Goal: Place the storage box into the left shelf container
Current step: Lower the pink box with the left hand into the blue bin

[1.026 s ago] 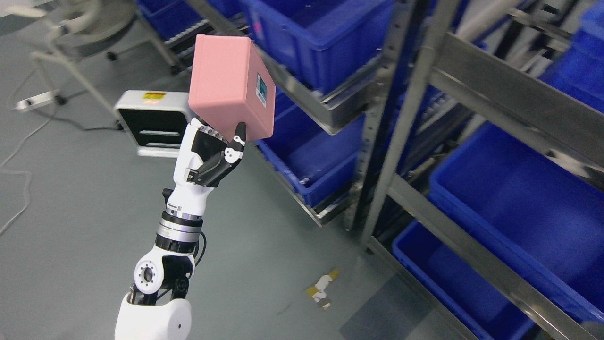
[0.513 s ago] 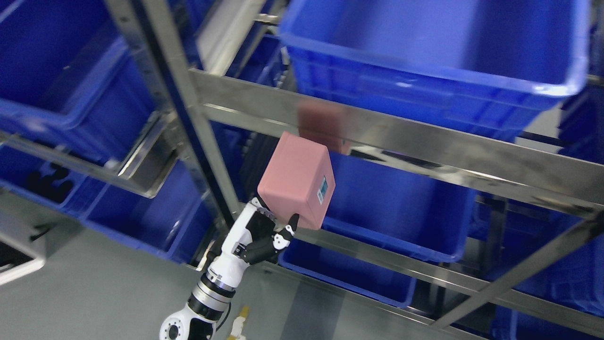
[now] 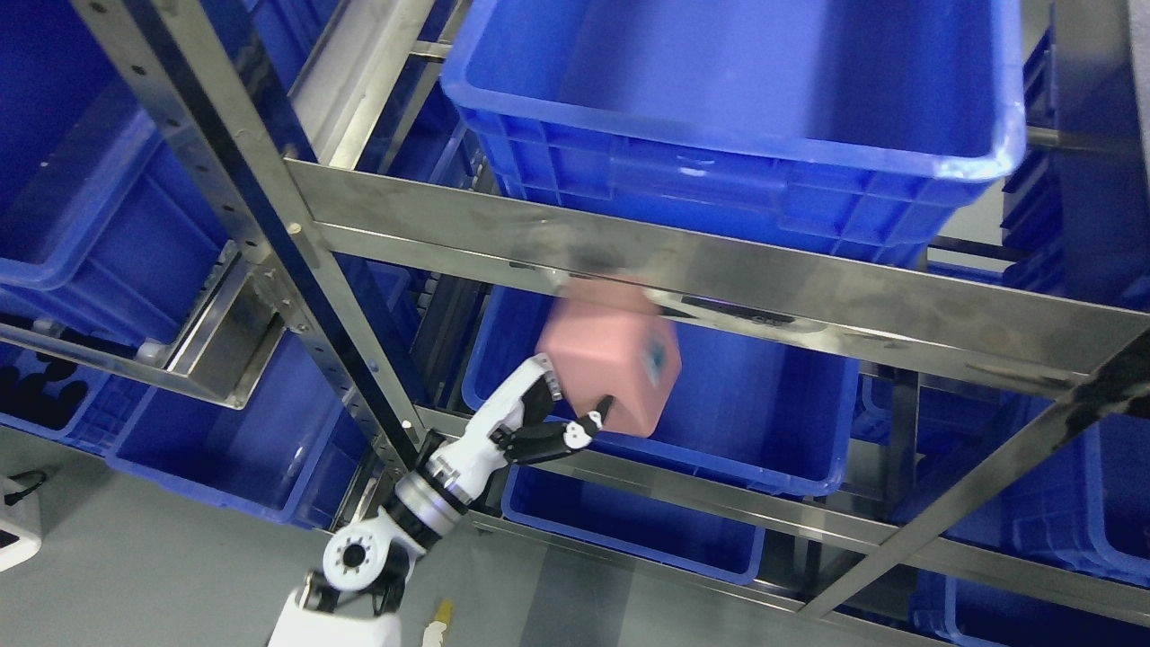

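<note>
A pink storage box [image 3: 609,364] with a small label on its right face is held up in my left hand [image 3: 550,424], whose fingers are curled under its lower left corner. The box is slightly blurred. It hangs just over the front rim of a blue bin [image 3: 764,395] on the middle shelf level, right below the steel crossbar [image 3: 719,270]. My left arm rises from the bottom edge, left of the middle. The right arm does not show.
A large blue bin [image 3: 737,108] sits on the shelf above the crossbar. More blue bins [image 3: 108,216] fill the rack bay to the left, beyond a steel upright [image 3: 269,243]. Another bin [image 3: 629,530] lies on the lower level. Grey floor shows at the bottom left.
The camera has swung from the floor to the rack, so the whole picture has shifted. My left hand has carried the pink box forward and right, down under the crossbar over the middle bin.
</note>
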Available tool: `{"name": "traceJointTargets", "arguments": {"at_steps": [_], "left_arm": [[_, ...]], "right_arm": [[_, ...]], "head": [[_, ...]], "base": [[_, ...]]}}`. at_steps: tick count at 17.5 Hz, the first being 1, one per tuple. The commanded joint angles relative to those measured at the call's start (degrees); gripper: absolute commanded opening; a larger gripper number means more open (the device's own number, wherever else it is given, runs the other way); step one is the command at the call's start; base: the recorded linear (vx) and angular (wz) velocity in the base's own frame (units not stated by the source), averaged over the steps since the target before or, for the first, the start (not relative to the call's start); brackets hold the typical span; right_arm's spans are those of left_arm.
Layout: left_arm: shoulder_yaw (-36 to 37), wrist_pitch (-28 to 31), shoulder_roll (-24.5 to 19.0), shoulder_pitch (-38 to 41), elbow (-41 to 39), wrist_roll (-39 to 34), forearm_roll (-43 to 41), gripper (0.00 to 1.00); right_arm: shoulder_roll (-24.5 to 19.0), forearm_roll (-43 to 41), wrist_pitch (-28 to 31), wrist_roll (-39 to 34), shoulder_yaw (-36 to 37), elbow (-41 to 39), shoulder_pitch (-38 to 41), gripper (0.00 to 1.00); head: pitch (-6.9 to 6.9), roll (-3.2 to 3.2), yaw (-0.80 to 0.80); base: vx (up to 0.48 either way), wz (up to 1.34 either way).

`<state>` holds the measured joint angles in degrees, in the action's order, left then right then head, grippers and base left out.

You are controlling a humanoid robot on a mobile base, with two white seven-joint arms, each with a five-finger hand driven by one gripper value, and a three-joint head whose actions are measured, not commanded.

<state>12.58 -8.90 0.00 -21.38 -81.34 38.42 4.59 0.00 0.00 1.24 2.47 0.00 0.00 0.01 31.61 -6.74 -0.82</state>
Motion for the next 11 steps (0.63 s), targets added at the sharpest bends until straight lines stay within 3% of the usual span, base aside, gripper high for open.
{"name": "traceJointTargets", "arguments": {"at_steps": [1,11], "left_arm": [[1.3,0.6,-1.0,-15.0,17.2,6.2,-20.5,0.04],[17.6,-1.2,-1.0,-25.3,31.9,5.7,-28.3,0.06]], "right_arm": [[1.0,0.1,0.0,0.0,0.3,-1.0,0.5,1.00],[1.0,0.1,0.0,0.0,0.3,-1.0,0.5,1.00]], "head": [[0.00,0.00,0.00],[0.00,0.00,0.00]], "base": [[-0.019,0.14],[-0.005,0.02]]}}
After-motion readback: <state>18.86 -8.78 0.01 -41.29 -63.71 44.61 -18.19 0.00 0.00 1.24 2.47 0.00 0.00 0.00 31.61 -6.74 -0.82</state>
